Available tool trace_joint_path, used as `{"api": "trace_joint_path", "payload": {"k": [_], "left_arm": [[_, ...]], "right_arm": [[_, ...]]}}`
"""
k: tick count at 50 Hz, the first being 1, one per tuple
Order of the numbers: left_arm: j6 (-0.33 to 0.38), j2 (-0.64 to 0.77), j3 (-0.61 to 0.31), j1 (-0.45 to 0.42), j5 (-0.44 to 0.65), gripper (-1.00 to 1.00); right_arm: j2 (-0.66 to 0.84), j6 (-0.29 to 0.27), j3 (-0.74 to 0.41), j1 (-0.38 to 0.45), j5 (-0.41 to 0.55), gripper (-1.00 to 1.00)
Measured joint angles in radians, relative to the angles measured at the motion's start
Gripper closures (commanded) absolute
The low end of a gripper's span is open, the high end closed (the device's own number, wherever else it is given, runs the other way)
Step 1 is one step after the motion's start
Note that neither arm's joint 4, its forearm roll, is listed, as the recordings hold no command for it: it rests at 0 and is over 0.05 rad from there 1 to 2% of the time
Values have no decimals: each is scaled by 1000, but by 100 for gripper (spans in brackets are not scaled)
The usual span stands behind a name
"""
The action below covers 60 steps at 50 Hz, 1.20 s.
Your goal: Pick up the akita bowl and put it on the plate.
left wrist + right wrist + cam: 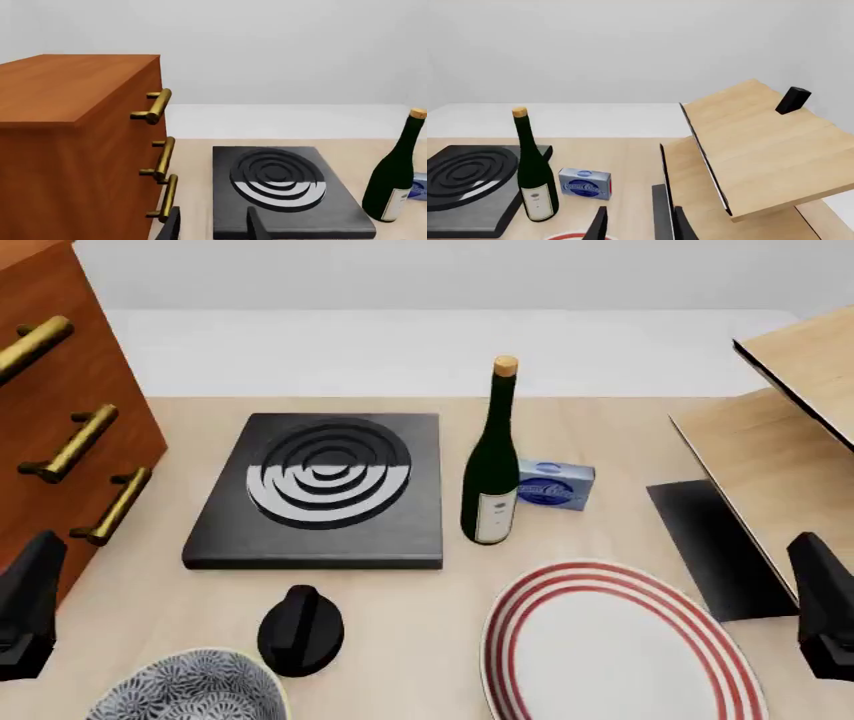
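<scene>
Left gripper (212, 226): fingers spread, nothing between them, raised at the near left table edge. Right gripper (639, 225): fingers likewise spread and empty, raised at the near right edge.

Akita bowl (194, 688): on the table at near left, partly cut off by the front view's lower edge, beside a black knob (300, 628). Plate (617, 645): near right, well apart from the bowl. Stove (327, 487) and bottle (491, 465) farther back.
</scene>
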Motion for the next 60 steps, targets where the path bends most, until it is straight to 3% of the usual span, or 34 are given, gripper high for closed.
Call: {"api": "trace_joint_path", "payload": {"k": [7,12,37,50,60], "left_arm": [[-43,117,-14,-29,-45,-100],[-53,161,-66,-53,6,-100],[42,239,-439,-222,569,-100],[71,192,-530,-249,820,-100],[51,168,-554,-277,969,-100]], "right_arm": [[3,0,-1,0,-1,-100],[4,0,-2,0,-1,-100],[6,0,-2,0,-3,-100],[6,0,-2,0,-3,-100],[4,0,-4,0,0,-100]]}}
